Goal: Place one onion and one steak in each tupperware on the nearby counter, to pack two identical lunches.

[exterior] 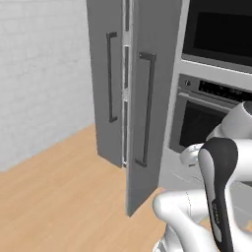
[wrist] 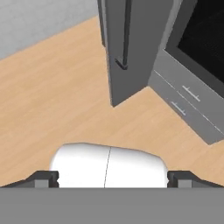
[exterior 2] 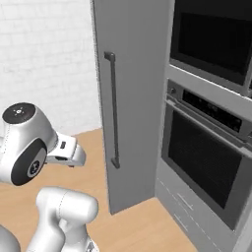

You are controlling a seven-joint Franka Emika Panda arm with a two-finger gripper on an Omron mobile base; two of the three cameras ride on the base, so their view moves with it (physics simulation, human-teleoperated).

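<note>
No part of the packing can be counted as done from what is shown. The gripper [wrist: 112, 178] is held with its fingertips [wrist: 43, 178] wide apart and nothing between them, above the light wood floor [wrist: 57, 100]. Ahead stands a tall grey fridge with two doors; the right door [exterior: 145, 106] is swung partly open, its long dark handle [exterior: 146, 109] facing the robot. To the right of it a built-in oven [exterior 2: 209, 162] with a dark glass front is set in a grey column, with two drawers [wrist: 186, 103] below. Where the tupperware, the onions, the steaks and the counter are cannot be told. By this judgement, everything is left: fetching food, presumably from the fridge, and filling both containers.
</note>
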